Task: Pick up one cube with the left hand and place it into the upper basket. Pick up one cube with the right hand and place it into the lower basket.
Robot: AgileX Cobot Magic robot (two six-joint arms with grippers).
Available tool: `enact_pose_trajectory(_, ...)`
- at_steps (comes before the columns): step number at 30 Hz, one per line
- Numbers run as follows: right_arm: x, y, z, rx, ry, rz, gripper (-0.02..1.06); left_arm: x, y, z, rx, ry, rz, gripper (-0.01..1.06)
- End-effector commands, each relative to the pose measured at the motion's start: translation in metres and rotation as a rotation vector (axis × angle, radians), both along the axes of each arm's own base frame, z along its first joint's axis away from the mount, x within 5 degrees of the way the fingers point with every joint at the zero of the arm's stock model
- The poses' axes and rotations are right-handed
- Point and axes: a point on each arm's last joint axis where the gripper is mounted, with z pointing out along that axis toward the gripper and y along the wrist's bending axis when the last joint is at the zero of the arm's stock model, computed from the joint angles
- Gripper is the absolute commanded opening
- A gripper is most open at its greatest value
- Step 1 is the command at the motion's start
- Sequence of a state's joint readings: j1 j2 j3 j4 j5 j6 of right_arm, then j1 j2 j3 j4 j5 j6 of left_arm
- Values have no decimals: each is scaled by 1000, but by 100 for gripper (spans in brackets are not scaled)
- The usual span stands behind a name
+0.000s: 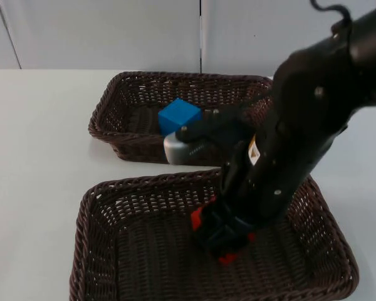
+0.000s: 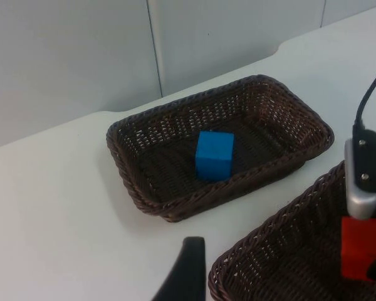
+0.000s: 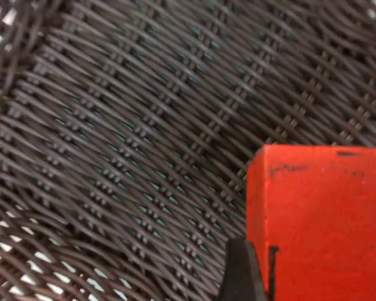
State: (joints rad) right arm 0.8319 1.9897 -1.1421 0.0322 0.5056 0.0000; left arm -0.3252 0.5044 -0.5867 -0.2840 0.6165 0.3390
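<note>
We see the right gripper down inside the lower basket, apparently clenched on the red cube, blue cube beyond it in the upper basket, left arm waiting.

We see a plain white table top running back to a grey partition wall with a vertical panel seam.

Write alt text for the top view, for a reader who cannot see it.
The right gripper reaches down into the lower basket, with a red cube between its fingers just above the woven floor. Behind it, a blue cube lies in the upper basket, both baskets dark brown wicker on a white table.
</note>
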Motion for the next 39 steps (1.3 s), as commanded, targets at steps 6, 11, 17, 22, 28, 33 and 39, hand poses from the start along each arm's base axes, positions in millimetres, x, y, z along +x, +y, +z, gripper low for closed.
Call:
enact_pose_trajectory(6, 0, 3, -6, 3, -5, 13, 0, -1, 0, -1, -3, 2, 1, 83)
enact_pose_trajectory(11, 0, 3, -6, 4, -4, 11, 2, -1, 0, -1, -3, 2, 1, 83)
enact_pose_trajectory(17, 0, 3, -6, 4, -4, 11, 37, -1, 0, -1, -4, 0, 2, 83)
enact_pose_trajectory(22, 0, 3, -6, 4, -4, 11, 76, -1, 0, -1, -4, 0, 2, 83)
enact_pose_trajectory(28, 0, 4, -3, 12, -16, 14, 85, -1, 0, -1, -4, 0, 2, 83)
enact_pose_trajectory(33, 0, 3, 10, 29, -31, 15, 85, -1, 0, -1, -4, 0, 2, 83)
enact_pose_trajectory(39, -6, -3, 71, 135, -128, 18, 85, -1, 0, -1, -4, 0, 2, 83)
